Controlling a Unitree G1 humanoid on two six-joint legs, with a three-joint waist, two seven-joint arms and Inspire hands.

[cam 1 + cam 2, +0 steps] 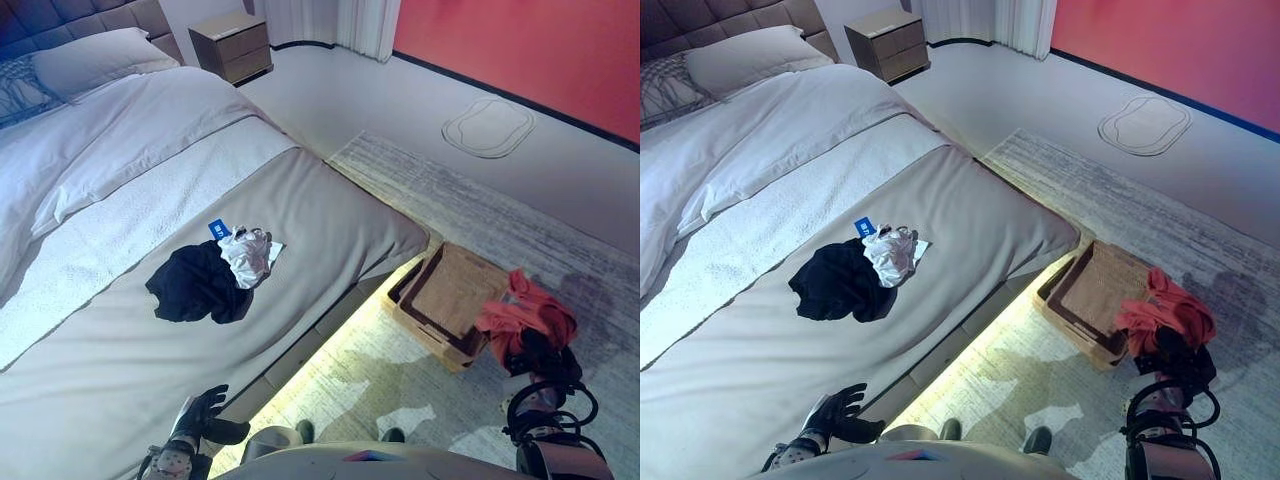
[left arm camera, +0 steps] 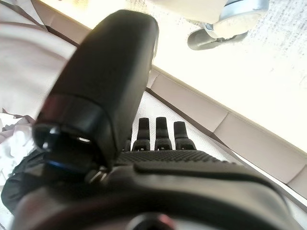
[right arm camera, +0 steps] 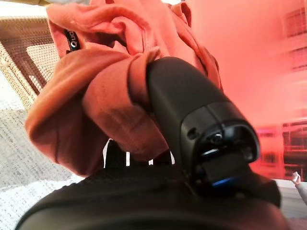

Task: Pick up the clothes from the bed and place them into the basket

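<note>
A black garment (image 1: 198, 284) and a white garment (image 1: 248, 254) lie together on the grey bed cover (image 1: 330, 225), with a small blue tag (image 1: 219, 228) beside them. A brown wicker basket (image 1: 452, 296) stands on the rug beside the bed. My right hand (image 1: 540, 357) is shut on an orange-red garment (image 1: 525, 312) and holds it up just right of the basket; the cloth bunches over the thumb in the right wrist view (image 3: 120, 86). My left hand (image 1: 205, 412) is open with relaxed fingers, low at the bed's near edge.
A pale patterned rug (image 1: 470, 200) covers the floor by the bed. A wooden nightstand (image 1: 232, 45) stands at the back by the pillow (image 1: 95, 60). A red wall (image 1: 520, 50) runs along the right. An oval outline (image 1: 488, 126) marks the floor.
</note>
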